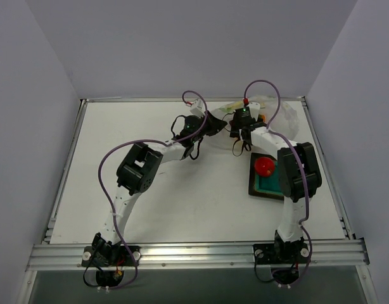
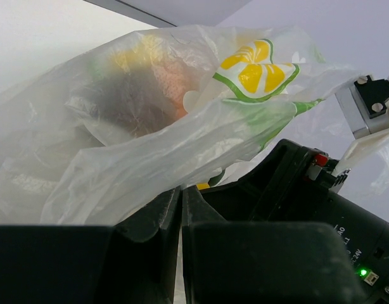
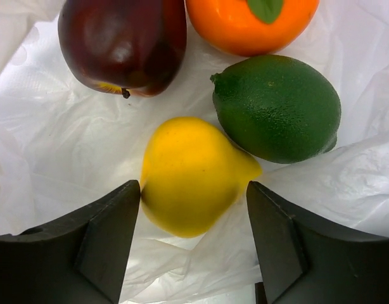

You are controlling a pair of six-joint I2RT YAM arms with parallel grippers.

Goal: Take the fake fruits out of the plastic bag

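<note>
The plastic bag [image 1: 284, 115] lies at the back right of the table, and my left gripper [image 1: 211, 124] is shut on its film edge; in the left wrist view the jaws [image 2: 181, 191] are closed with the wrinkled bag [image 2: 137, 133] bulging above them. My right gripper [image 1: 244, 126] reaches into the bag. In the right wrist view it [image 3: 193, 193] is open astride a yellow fruit [image 3: 189, 172], the left finger touching it. A green lime [image 3: 277, 107], a dark red apple [image 3: 121, 41] and an orange [image 3: 251, 22] lie just beyond on the bag film [image 3: 49, 126].
A dark square tray with a teal inside [image 1: 263, 185] sits at the right and holds a red fruit [image 1: 265, 166]. The right arm's black wrist [image 2: 296, 190] is close beside the left gripper. Grey walls enclose the table on three sides.
</note>
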